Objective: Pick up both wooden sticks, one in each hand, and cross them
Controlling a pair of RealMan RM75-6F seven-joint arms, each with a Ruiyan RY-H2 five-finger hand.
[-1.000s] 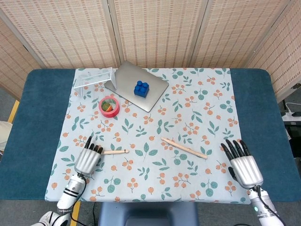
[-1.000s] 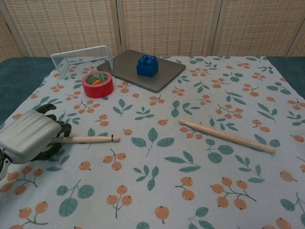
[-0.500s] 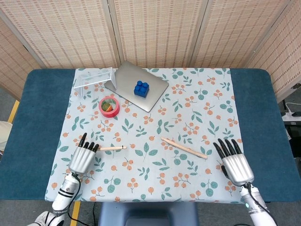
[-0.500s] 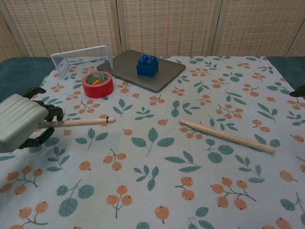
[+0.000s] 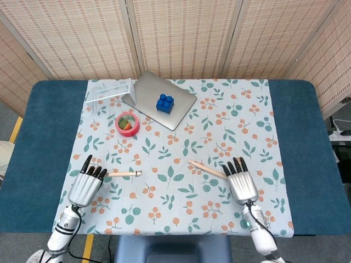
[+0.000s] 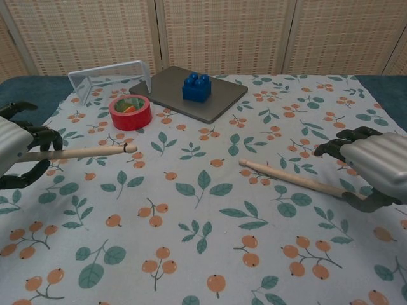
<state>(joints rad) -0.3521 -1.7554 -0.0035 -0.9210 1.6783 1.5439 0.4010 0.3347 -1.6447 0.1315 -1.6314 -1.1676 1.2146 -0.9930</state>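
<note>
My left hand (image 5: 85, 187) (image 6: 15, 153) grips one wooden stick (image 5: 124, 173) (image 6: 84, 152) by its left end. That stick is held about level above the cloth, its tip pointing right. The second wooden stick (image 5: 205, 169) (image 6: 291, 180) lies slantwise on the floral cloth at centre right. My right hand (image 5: 242, 185) (image 6: 376, 168) hovers over its right end, hiding that end in the head view. In the chest view the fingers arch above the stick and the thumb lies beside its end, with a gap between them and nothing gripped.
A red tape roll (image 5: 128, 124) (image 6: 130, 112) sits at the back left. Behind it are a clear plastic box (image 5: 109, 90) (image 6: 112, 74) and a grey slab (image 5: 176, 104) (image 6: 172, 91) bearing a blue brick (image 5: 164, 103) (image 6: 197, 87). The floral cloth (image 5: 181, 142) covers a blue table (image 5: 38, 142).
My left hand has raised its stick off the cloth and drawn it left. My right hand has moved left from the cloth's right edge to the second stick's end.
</note>
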